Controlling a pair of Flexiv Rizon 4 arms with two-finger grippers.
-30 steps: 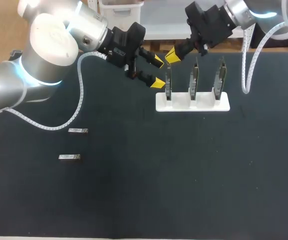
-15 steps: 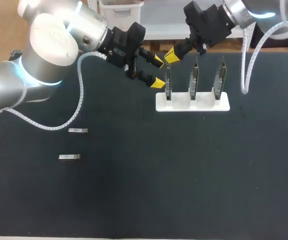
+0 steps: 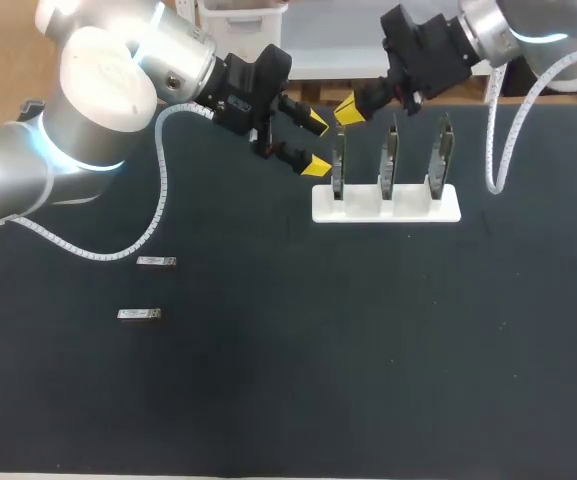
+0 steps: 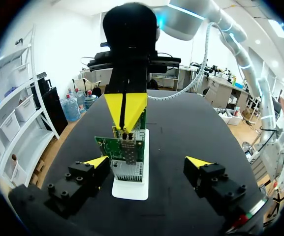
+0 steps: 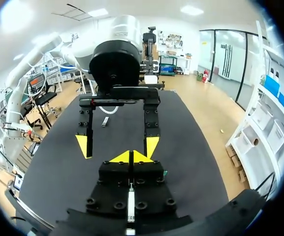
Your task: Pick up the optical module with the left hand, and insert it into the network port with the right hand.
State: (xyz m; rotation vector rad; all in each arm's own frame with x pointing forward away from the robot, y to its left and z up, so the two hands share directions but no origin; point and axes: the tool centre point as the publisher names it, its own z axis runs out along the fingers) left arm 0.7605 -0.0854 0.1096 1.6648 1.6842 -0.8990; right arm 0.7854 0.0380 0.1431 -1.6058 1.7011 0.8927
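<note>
Slim silver optical modules (image 3: 156,262) lie on the worktop (image 3: 288,380), long axes 9-to-3 o'clock; my left jaws apart, right jaws together.

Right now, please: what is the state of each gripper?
Left gripper: jaws open, holding nothing.
Right gripper: jaws shut, holding nothing.

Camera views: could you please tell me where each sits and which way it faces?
Head view: above, behind, looking down; left gripper, right gripper show.
Left wrist view: along the open left gripper toward the circuit board.
Right wrist view: along the right gripper, shut and empty.
Shared: each wrist view shows the other gripper.
</note>
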